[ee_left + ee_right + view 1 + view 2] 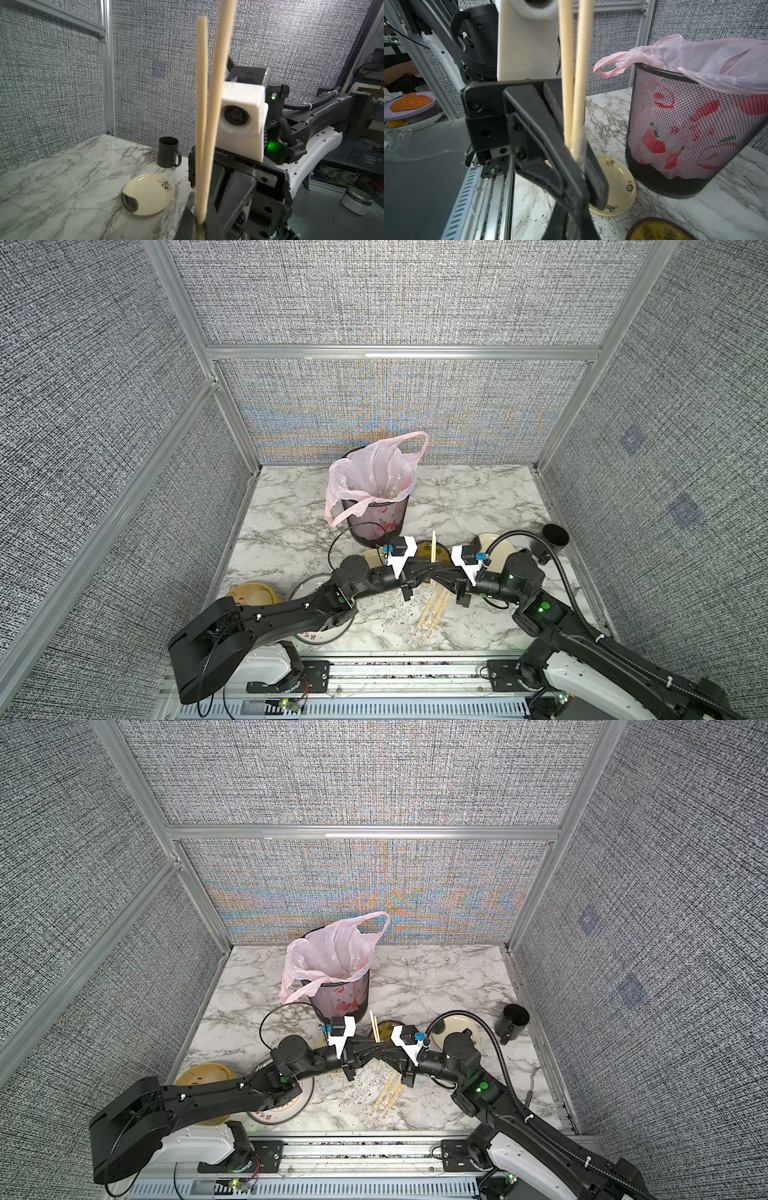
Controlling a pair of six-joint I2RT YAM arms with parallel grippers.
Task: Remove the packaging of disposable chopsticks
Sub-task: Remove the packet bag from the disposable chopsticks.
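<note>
We judge the task to be partway through one pair, with more pairs waiting. The left gripper (430, 570) and right gripper (441, 572) meet tip to tip at the centre of both top views. Both are clamped down, and a pair of chopsticks (433, 545) stands upright from between them.

Most of the sticks' length is bare. The packaging (581, 150) shows only as crinkled clear film around their lower ends, at the centre of the right wrist view. We take it that the left gripper pinches the chopsticks and the right gripper pinches the film, though the fingers crowd together and we cannot be certain.

What is left is to draw this sleeve fully off, discard it, and then work through the wrapped pairs (430, 614). These lie in a loose heap on the table (478, 497), just below the grippers in the frame. The bin (380, 526) at mid frame holds scraps inside its pink bag (365, 472), too small for us to name.

The top views give us the heap and the layout, but the gripper bodies hide the pinch. Only the right wrist view shows the film. The left wrist view shows bare sticks running to its lower edge, plus a mug (168, 152) and a cream plate (148, 194) at lower centre.
</note>
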